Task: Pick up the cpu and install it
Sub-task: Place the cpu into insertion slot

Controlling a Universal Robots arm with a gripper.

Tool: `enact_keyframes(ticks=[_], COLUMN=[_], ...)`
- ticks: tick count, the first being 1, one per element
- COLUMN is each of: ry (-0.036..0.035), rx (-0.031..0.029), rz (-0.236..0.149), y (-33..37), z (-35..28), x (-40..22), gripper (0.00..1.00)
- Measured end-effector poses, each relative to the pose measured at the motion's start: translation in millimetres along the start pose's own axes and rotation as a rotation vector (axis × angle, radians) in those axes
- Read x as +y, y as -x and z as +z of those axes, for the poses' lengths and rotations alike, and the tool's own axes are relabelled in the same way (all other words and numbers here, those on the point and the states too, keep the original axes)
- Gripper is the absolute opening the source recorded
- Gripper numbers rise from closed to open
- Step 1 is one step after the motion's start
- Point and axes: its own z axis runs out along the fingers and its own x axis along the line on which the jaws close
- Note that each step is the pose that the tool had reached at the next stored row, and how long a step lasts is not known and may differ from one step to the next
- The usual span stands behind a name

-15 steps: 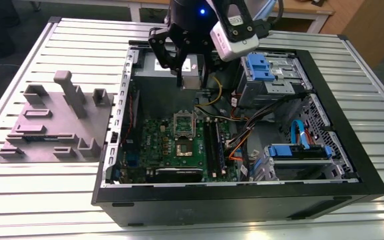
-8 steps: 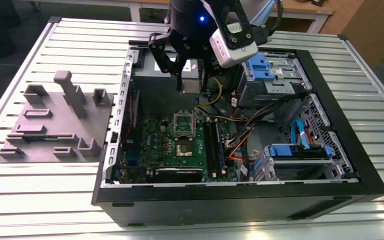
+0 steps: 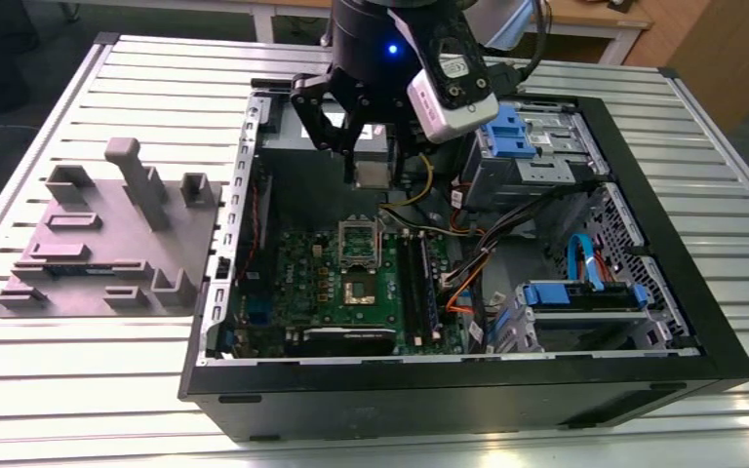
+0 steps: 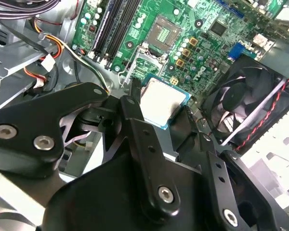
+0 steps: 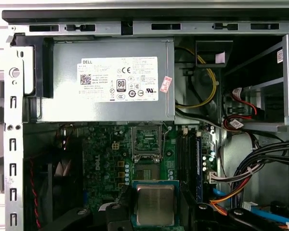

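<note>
Gripper (image 3: 372, 172) clamped on cpu (image 4: 163, 102), fingers (image 4: 130, 108) on 2 opposite edges. Chip held flat between them, up off the mobo (image 3: 348, 292), inside the open case (image 3: 479, 395), near the psu (image 5: 106, 96). Socket (image 5: 147, 171) on the board lies open, its frame (image 5: 146, 139) swung back toward the psu. Case also holds ram slots (image 5: 190, 163), fan (image 4: 245, 106), cable bundles (image 3: 479, 263) & drive bays (image 3: 537, 146) w/ blue parts. Cpu: small square, dull silver top, thin teal-ish rim.
</note>
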Motion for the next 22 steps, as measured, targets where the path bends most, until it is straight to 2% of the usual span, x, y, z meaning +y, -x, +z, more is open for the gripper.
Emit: enact_keyframes(ticks=[3,10,13,16,22], ry=[0.0002,-0.0019,-0.0021,-0.0020,-0.0020], rx=[0.0001,0.0000,0.0001,0.0000,0.0002], rz=[0.000,0.000,0.000,0.000,-0.015], y=[0.0,0.0,0.0,0.3,5.5], z=[3.3,4.9,10.3,15.6,26.5], x=[-0.1,-0.1,-2.4,-8.2,-8.8], gripper=[0.48,0.48,0.48,0.48,0.48])
